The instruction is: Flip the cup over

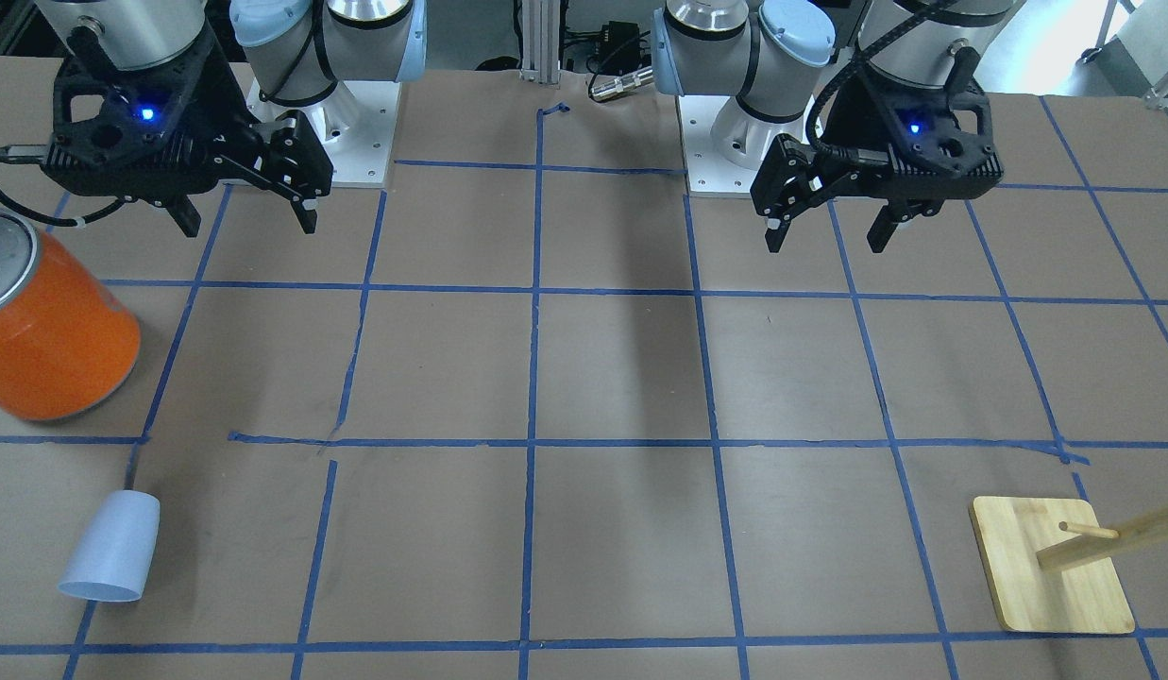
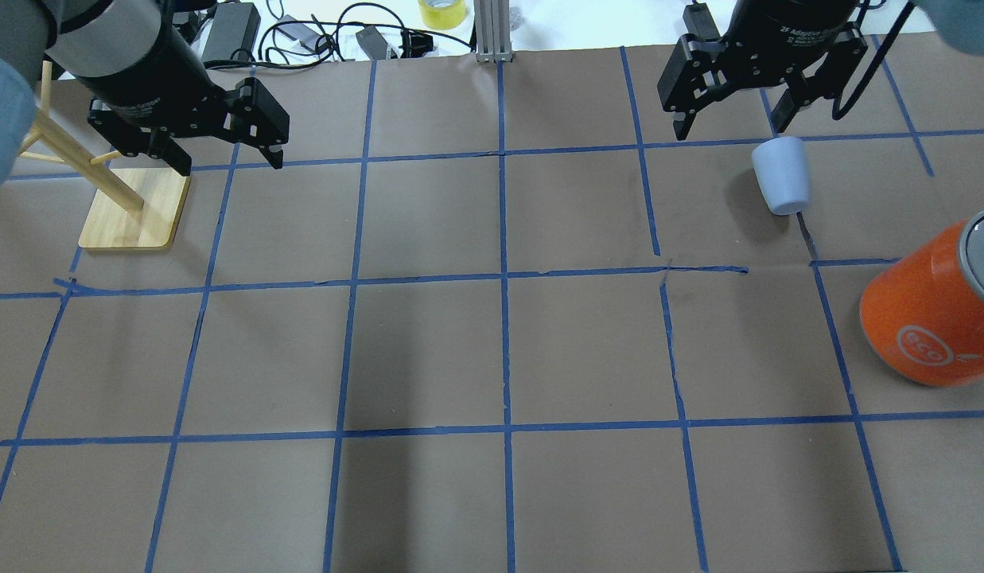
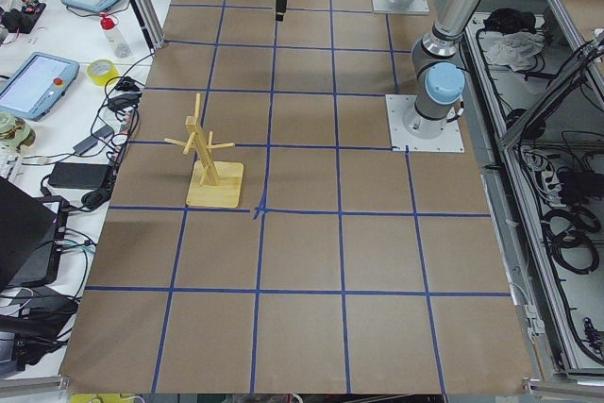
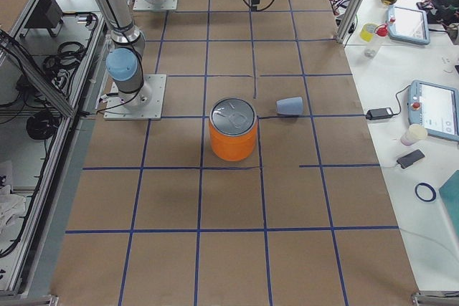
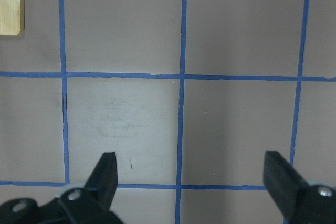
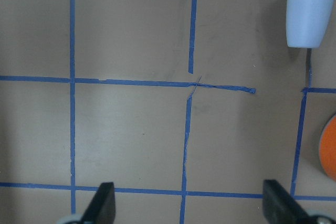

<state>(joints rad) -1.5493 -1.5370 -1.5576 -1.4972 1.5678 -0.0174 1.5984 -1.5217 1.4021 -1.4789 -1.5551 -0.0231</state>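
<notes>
The cup [image 2: 782, 175] is a small pale blue tumbler lying on its side on the brown table, its narrow base towards the robot. It also shows in the front view [image 1: 111, 548], the right side view [image 4: 290, 106] and the top right corner of the right wrist view [image 6: 310, 17]. My right gripper [image 2: 730, 127] is open and empty, hovering above the table short of and left of the cup, apart from it; in the front view [image 1: 246, 227] it is well short of the cup. My left gripper [image 2: 229, 163] is open and empty on the far side of the table [image 1: 827, 244].
A large orange can [image 2: 929, 310] with a silver lid stands near the cup, on the robot's right side [image 1: 50, 331]. A wooden peg stand [image 2: 134, 211] on a square base [image 1: 1051, 567] is off to one side of the left gripper. Blue tape lines grid the table.
</notes>
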